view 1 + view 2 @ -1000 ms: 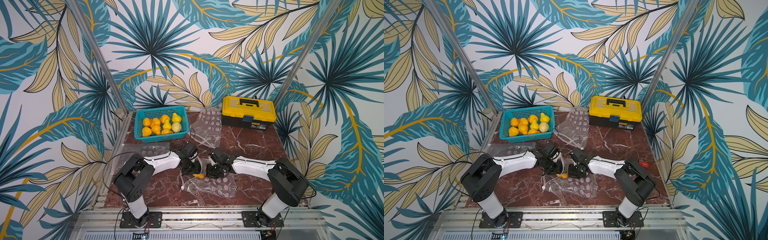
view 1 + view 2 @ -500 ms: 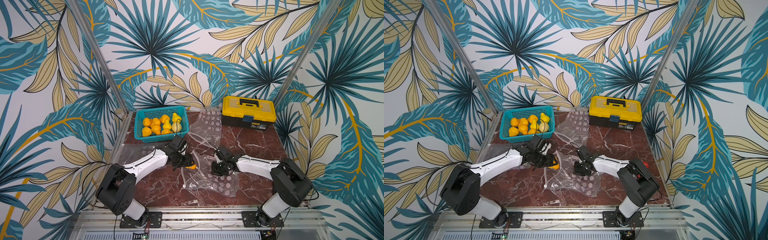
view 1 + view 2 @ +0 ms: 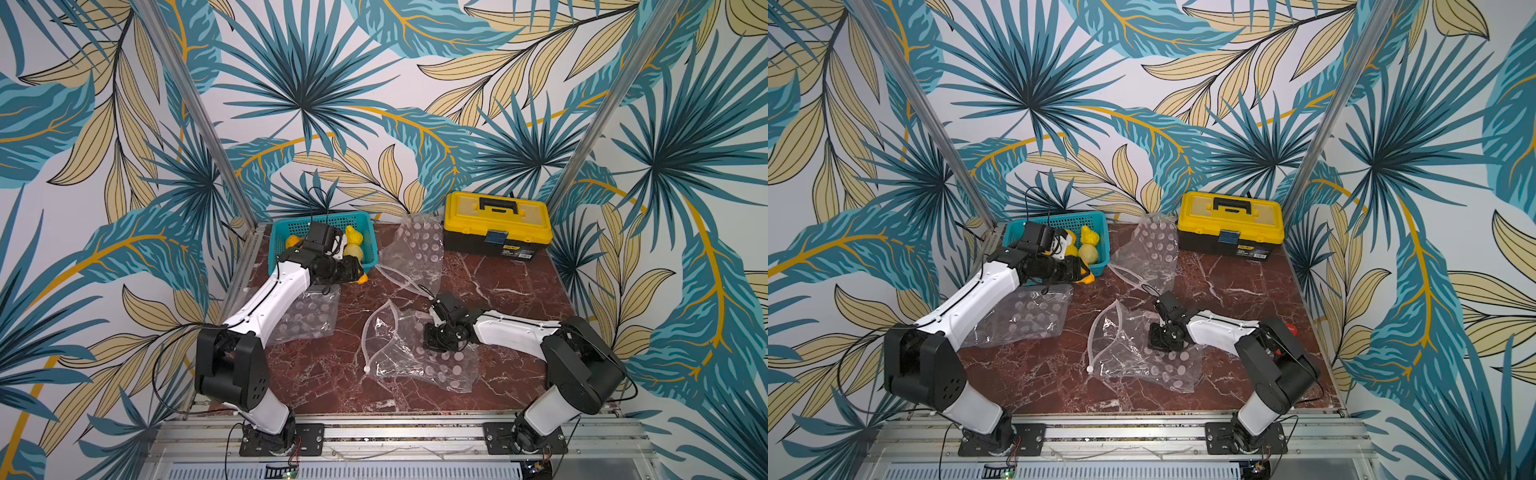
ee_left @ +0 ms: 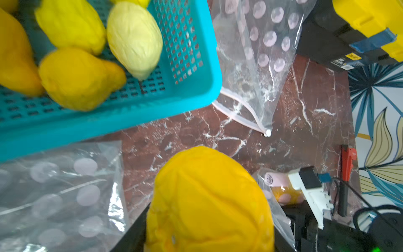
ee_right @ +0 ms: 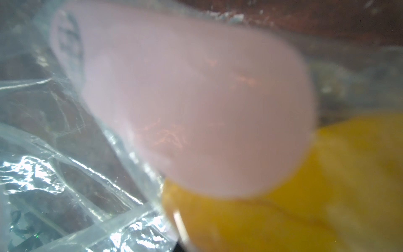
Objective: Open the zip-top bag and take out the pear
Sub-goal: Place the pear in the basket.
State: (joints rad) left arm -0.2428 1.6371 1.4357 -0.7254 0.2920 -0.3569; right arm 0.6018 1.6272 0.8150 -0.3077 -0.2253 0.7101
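Note:
My left gripper (image 3: 354,272) is shut on the orange-yellow pear (image 3: 361,278), held just off the front right corner of the teal basket (image 3: 371,241). In the left wrist view the pear (image 4: 209,196) fills the space between the black jaws. The clear zip-top bag (image 3: 409,361) with pale dots lies crumpled at mid-table in both top views, its mouth gaping to the left. My right gripper (image 3: 432,336) is shut on the bag's upper right part. The right wrist view shows only bag film (image 5: 65,174) up close and a yellow blur I cannot identify.
The basket (image 4: 109,122) holds several yellow pears (image 4: 135,41). A second dotted bag (image 3: 415,249) lies beside the yellow toolbox (image 3: 496,224) at the back right. Another dotted bag (image 3: 307,320) lies under my left arm. A small red object (image 3: 1291,328) sits near the right edge.
My left gripper has carried the pear out of the bag's mouth, back and to the left, up to the basket. My right gripper stayed shut on the bag, shifting slightly right.

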